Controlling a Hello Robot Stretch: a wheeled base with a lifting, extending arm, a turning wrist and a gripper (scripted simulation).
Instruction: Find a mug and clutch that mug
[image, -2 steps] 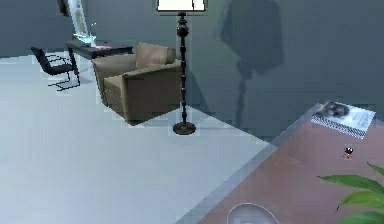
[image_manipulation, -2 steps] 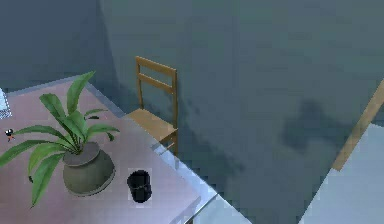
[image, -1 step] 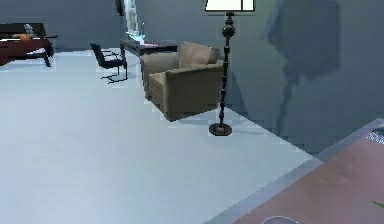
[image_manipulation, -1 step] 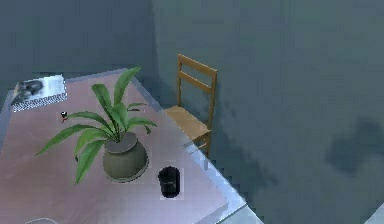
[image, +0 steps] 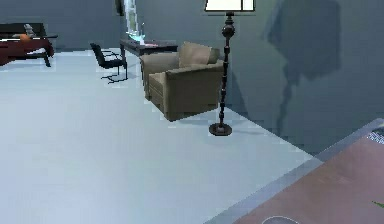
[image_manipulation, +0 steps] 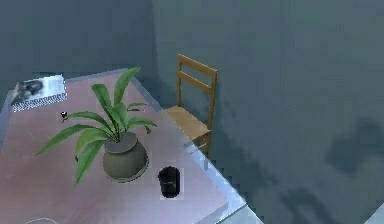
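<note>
Mug: a dark mug (image_manipulation: 169, 180) stands upright on the table (image_manipulation: 35, 150), near the table's edge on the arm side view's right. What is in it cannot be made out.
Plant pot: a round grey-brown pot (image_manipulation: 125, 160) on the table just beside the mug holds a leafy green plant (image_manipulation: 105, 122). Its long leaves spread over the tabletop.
Other things on the table: a stack of magazines (image_manipulation: 40, 92) lies at the far corner. A tiny dark thing (image_manipulation: 62, 116) sits between that stack and the pot.
Gripper: its state cannot be told.
Table edges: a wooden chair (image_manipulation: 195, 100) stands against the table's far side, close to the wall.
Open room: in the forward view, bare pale floor stretches from the table's corner (image_manipulation: 345, 185) to a tan armchair (image: 180, 82) and a black floor lamp (image: 224, 80). A desk (image: 150, 45) with a black chair (image: 112, 62) stands well beyond the table.
</note>
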